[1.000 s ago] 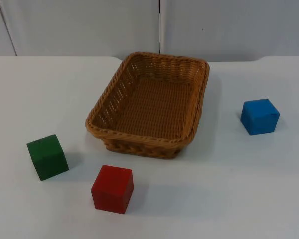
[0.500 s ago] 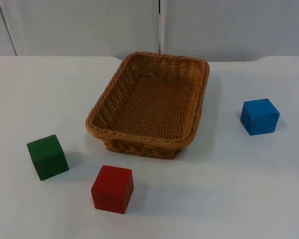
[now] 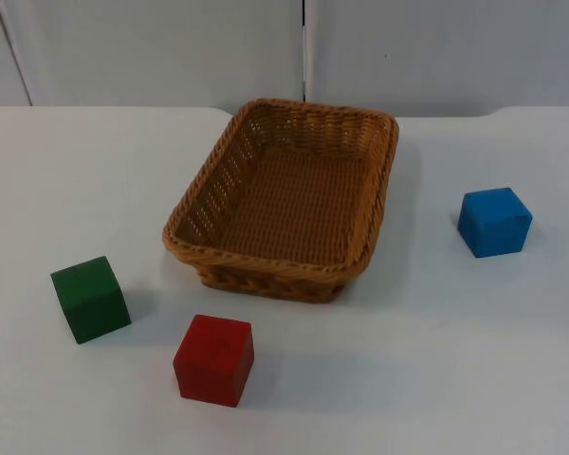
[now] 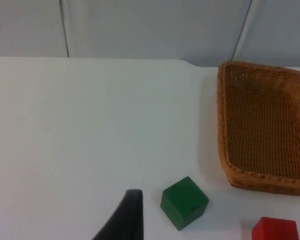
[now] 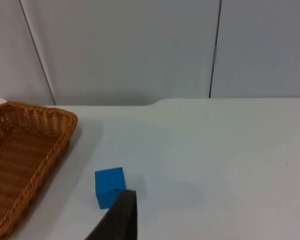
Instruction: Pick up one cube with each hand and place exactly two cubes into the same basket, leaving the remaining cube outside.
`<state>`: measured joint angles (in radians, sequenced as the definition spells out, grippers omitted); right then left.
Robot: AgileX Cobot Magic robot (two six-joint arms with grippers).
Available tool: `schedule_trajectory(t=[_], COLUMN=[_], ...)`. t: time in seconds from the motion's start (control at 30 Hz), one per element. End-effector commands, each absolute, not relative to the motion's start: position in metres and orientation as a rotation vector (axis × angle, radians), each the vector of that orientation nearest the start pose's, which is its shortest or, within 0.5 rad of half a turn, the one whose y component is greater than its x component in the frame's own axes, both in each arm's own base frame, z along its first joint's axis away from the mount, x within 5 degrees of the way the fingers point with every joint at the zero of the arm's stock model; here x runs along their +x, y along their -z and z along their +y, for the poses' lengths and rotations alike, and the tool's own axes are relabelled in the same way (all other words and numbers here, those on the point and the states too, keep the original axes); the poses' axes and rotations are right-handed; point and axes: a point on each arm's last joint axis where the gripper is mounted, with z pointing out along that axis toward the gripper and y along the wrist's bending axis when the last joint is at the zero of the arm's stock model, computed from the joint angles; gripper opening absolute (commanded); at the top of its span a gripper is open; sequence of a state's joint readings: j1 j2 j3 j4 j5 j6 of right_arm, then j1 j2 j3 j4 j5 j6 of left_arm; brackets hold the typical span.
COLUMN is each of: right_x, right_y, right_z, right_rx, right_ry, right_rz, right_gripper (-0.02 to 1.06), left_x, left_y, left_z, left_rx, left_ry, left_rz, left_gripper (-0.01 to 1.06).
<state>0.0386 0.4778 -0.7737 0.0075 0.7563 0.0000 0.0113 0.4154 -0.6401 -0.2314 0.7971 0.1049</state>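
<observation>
On the white table sit a wicker basket, green cube, red cube and blue cube; both end effectors are empty, but whether either is open or closed cannot be told.

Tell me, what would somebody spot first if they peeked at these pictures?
Probably the big brown woven basket in the middle of the white table, with nothing in it. Next come three bright cubes sitting outside it: the green cube and the red cube near its front-left corner, and the blue cube off to its right.
</observation>
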Motion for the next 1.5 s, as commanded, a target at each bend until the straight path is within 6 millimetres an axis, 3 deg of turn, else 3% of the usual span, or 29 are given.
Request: schedule_trajectory(t=[0.0, 0.73, 1.17, 1.47], right_x=[0.081, 0.144, 0.203, 0.241], right_y=[-0.373, -0.379, -0.37, -0.358], right_z=[0.003, 0.005, 0.009, 0.018], right_rx=[-0.046, -0.079, -0.108, -0.148], right_ry=[-0.018, -0.004, -0.017, -0.123], right_rz=[1.929, 2.083, 2.222, 2.296], right_gripper=[1.05, 1.05, 1.05, 1.05], left_x=[0.074, 0.132, 0.171, 0.201], left_y=[-0.333, -0.339, -0.329, -0.309], left_z=[-0.015, -0.017, -0.018, -0.017], left_rx=[0.029, 0.076, 0.134, 0.15], left_ry=[0.217, 0.238, 0.231, 0.232], left_rz=[2.021, 2.167, 2.276, 2.373], left_gripper=[1.05, 1.05, 1.05, 1.05])
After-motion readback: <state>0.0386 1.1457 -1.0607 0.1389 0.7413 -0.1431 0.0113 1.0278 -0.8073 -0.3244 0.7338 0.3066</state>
